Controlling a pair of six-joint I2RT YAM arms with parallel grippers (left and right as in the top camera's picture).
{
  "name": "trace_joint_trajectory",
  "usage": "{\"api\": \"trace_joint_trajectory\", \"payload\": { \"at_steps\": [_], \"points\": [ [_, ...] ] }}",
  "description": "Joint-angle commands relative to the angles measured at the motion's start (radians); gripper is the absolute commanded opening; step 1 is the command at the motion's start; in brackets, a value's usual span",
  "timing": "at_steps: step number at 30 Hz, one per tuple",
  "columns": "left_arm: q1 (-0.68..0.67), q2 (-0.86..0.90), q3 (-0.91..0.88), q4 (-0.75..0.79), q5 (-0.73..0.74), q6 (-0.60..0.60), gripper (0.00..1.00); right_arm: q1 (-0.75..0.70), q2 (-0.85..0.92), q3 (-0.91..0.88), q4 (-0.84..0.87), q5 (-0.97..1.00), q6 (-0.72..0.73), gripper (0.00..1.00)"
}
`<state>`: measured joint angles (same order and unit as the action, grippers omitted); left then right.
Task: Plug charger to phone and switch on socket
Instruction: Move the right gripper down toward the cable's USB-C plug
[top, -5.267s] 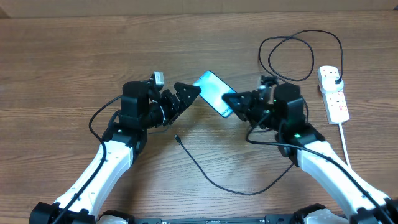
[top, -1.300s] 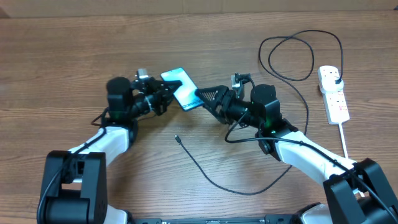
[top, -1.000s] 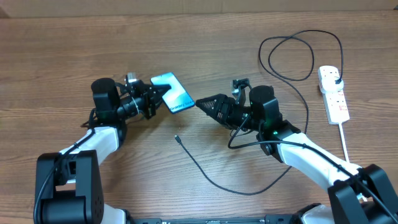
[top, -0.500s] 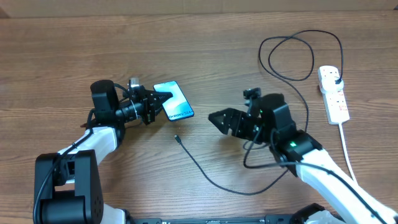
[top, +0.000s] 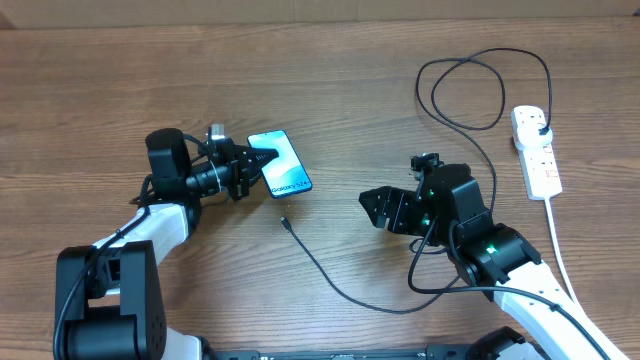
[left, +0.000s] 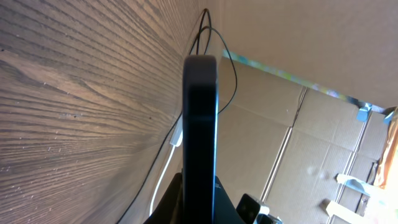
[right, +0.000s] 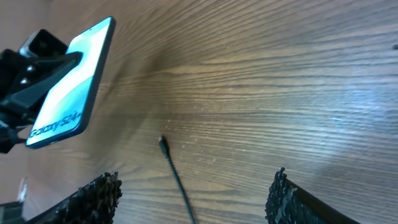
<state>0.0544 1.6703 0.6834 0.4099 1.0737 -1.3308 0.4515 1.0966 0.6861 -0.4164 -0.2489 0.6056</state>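
The wooden desk (top: 120, 80) is carrying the charger and the socket. The charger (top: 330, 285) is lying across it as a long black cable, looping up toward 1 o'clock and reaching the white socket (top: 535, 150) at 3 o'clock. The right gripper (top: 370, 208) is hovering released, holding nothing, at 4 o'clock from the phone (top: 282, 166). The left gripper (top: 262, 158) is clenching the phone by its 9 o'clock edge, with the screen facing up. The charger's small tip is resting at 6 o'clock from the phone, apart from it.

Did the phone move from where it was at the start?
Yes. The phone has gone left, farther from the socket, which lies in the same place on the right.
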Motion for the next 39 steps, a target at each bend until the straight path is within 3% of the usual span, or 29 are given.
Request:
{"api": "trace_joint_trajectory", "payload": {
  "at_steps": [1,22,26,31,39],
  "points": [
    [0.004,-0.021,0.019,0.005,0.023,0.037,0.05,-0.002,-0.012,0.000,0.000,0.047,-0.012,0.77],
    [0.004,-0.021,0.019,-0.096,-0.023,0.079,0.04,-0.002,-0.012,0.000,-0.059,0.048,-0.065,0.77],
    [0.004,-0.021,0.019,-0.096,-0.023,0.079,0.04,0.013,-0.012,0.001,-0.068,0.037,-0.138,0.66],
    [0.005,-0.021,0.019,-0.095,-0.056,0.079,0.05,0.151,-0.012,0.001,-0.022,0.056,-0.244,0.61],
    [0.031,-0.021,0.022,-0.042,-0.054,0.079,0.04,0.356,0.039,0.001,0.078,0.230,-0.278,0.61]
  ]
}}
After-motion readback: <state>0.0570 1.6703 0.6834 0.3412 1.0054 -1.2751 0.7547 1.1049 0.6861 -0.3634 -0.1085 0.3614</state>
